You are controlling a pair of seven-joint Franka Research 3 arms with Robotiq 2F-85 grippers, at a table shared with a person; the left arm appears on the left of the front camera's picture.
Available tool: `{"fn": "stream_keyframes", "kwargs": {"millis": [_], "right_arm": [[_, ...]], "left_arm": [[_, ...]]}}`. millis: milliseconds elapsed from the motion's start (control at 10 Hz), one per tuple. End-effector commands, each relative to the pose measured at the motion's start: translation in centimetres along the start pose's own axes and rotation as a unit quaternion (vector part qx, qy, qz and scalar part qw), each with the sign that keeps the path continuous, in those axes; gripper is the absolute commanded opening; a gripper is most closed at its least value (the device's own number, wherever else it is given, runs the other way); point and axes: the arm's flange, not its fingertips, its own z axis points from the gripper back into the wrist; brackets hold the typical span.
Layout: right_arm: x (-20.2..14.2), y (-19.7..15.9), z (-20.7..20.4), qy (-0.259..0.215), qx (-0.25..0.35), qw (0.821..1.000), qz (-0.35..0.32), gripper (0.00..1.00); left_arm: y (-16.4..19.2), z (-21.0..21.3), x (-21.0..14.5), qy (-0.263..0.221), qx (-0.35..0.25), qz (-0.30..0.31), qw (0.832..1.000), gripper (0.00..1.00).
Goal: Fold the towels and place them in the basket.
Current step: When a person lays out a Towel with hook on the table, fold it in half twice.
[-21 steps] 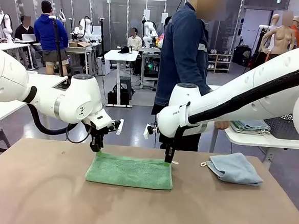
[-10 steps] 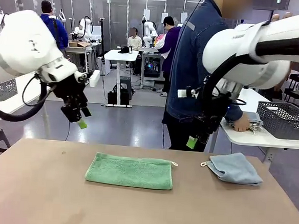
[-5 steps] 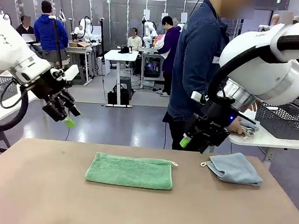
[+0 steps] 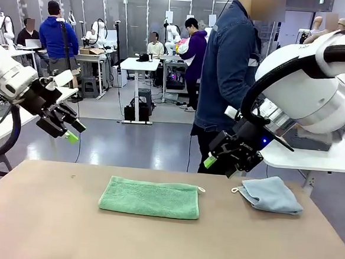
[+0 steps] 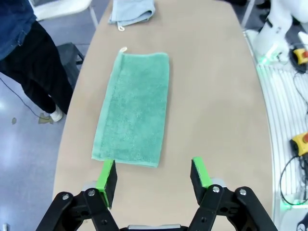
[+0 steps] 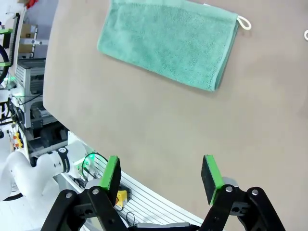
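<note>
Both arms have been raised and drawn out to the sides of the tabletop (image 4: 47,227), away from the far edge of the green towel (image 4: 150,198), where they were set two seconds ago. One fold is judged complete; a further fold and the placing in the basket are judged still to be done. The green towel is left flat at mid-tabletop, doubled into a long, even rectangle. The light blue towel (image 4: 271,194) lies rumpled near the right edge, well apart. The left claw (image 4: 74,131) and the right claw (image 4: 213,160) are held wide open above the tabletop, with nothing gripped. A pale loop (image 4: 201,189) is seen at the green towel's far right corner.
</note>
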Motion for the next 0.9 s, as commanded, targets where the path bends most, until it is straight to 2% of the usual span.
{"fn": "stream_keyframes", "kwargs": {"millis": [0,400,500,700,800], "right_arm": [[0.3,-0.2,0.0,0.010,-0.003,1.000,0.001,0.84],[0.3,-0.2,0.0,0.010,-0.003,1.000,0.001,0.84],[-0.1,-0.1,-0.1,0.005,0.000,1.000,0.000,0.84],[0.4,0.6,-0.7,-0.034,-0.009,0.999,-0.013,0.84],[0.4,0.9,-1.5,-0.044,-0.016,0.998,-0.040,0.84]], "left_arm": [[0.2,0.7,-1.0,-0.044,-0.010,-0.007,0.999,0.78],[0.6,0.5,-2.5,-0.068,-0.020,0.010,0.997,0.78],[0.2,0.8,-1.7,-0.046,-0.009,0.012,0.999,0.78],[0.2,0.8,-1.7,-0.046,-0.009,0.012,0.999,0.78],[0.2,0.8,-1.7,-0.046,-0.009,0.012,0.999,0.78]]}}
